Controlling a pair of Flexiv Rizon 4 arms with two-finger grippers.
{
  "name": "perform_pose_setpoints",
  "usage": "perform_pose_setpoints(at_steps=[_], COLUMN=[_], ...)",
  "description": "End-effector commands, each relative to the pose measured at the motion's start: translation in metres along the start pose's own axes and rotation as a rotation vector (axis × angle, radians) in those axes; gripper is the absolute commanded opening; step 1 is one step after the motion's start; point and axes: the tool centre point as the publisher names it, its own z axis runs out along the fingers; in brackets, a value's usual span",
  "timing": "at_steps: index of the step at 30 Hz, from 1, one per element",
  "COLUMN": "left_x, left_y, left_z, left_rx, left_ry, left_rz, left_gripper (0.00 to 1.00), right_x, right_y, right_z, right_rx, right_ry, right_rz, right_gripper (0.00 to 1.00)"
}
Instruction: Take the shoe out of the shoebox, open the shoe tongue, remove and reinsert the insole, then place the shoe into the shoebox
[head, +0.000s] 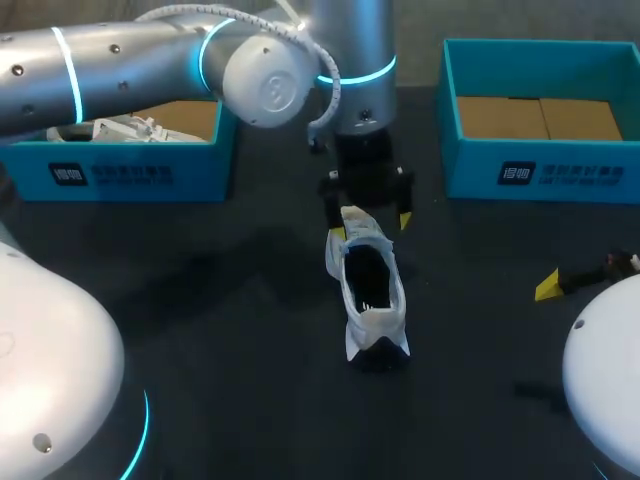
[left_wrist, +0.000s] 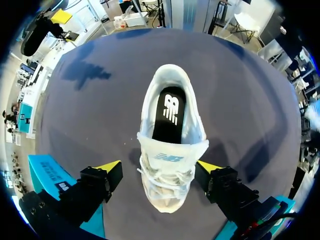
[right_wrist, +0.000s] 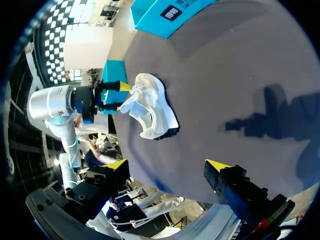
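Two teal shoeboxes stand along the far edge of the dark table (head: 200, 300). The left shoebox (head: 130, 165) holds another white shoe (head: 120, 128). The right shoebox (head: 540, 150) shows only its brown cardboard floor.

Between and nearer than the boxes, the white shoe (head: 368, 290) (left_wrist: 172, 150) sits out on the table top, near its middle. Its toe points to the far side and its heel to the near side. The black insole (left_wrist: 170, 112) lies inside the shoe, showing through the open mouth. The tongue (left_wrist: 167, 156) sits at the far edge of that mouth, over the laces.

The left arm comes in from the left and reaches past the middle. The left gripper (head: 370, 226) (left_wrist: 159, 166) hangs over the laced front part of the shoe. Its fingers are spread, one yellow tip on each side of the forefoot. One side shows a clear gap to the shoe. The other tip is very close to the shoe, and I cannot tell whether it touches.

The right gripper (head: 560, 285) (right_wrist: 167, 165) is at the right side of the table, well apart from the shoe. Its fingers are spread wide with nothing between them. In the right wrist view the shoe lies well ahead of it.
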Motion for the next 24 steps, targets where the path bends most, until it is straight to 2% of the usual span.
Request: perform_pose_setpoints(at_steps=[1,5,9,10,11,12,13,14,15,16,17,24], left_x=[0.002,0.005,0.006,0.006,0.006,0.006,0.006,0.007,0.008,0.008,0.010,0.012], left_y=[0.001,0.015,0.014,0.013,0.013,0.012,0.012,0.010,0.008,0.008,0.005,0.000], left_z=[-0.004,-0.015,-0.025,-0.028,-0.028,-0.029,-0.029,-0.028,-0.027,-0.027,-0.024,-0.018], left_rx=[-0.012,-0.045,-0.052,-0.053,-0.053,-0.053,-0.053,-0.042,-0.036,-0.033,-0.032,-0.022], left_ry=[0.004,-0.002,-0.010,-0.011,-0.011,-0.011,-0.011,-0.009,-0.003,-0.001,0.004,0.009], left_rz=[0.001,-0.020,-0.018,-0.016,-0.013,-0.011,-0.011,-0.007,-0.002,-0.001,0.002,0.000], left_gripper=[0.97,0.97,0.95,0.92,0.82,0.68,0.68,0.49,0.39,0.39,0.34,0.33], right_x=[0.001,0.001,0.001,0.001,0.001,0.001,0.001,0.001,0.001,0.001,0.001,0.001], right_y=[-0.001,-0.001,-0.001,-0.001,-0.001,-0.001,-0.001,-0.001,-0.001,-0.001,-0.001,-0.001], right_z=[0.000,0.000,0.000,0.000,0.000,0.000,0.000,0.000,0.000,0.000,0.000,0.000], right_rx=[-0.002,-0.002,-0.002,-0.002,-0.002,-0.002,-0.002,-0.002,-0.002,-0.002,-0.002,-0.002], right_ry=[-0.004,-0.004,-0.004,-0.004,-0.004,-0.004,-0.004,-0.004,-0.004,-0.004,-0.004,-0.004], right_rz=[0.002,0.002,0.002,0.002,0.002,0.002,0.002,0.002,0.002,0.002,0.002,0.002], right_gripper=[1.00,1.00,1.00,1.00,1.00,1.00,1.00,1.00,1.00,1.00,1.00,1.00])
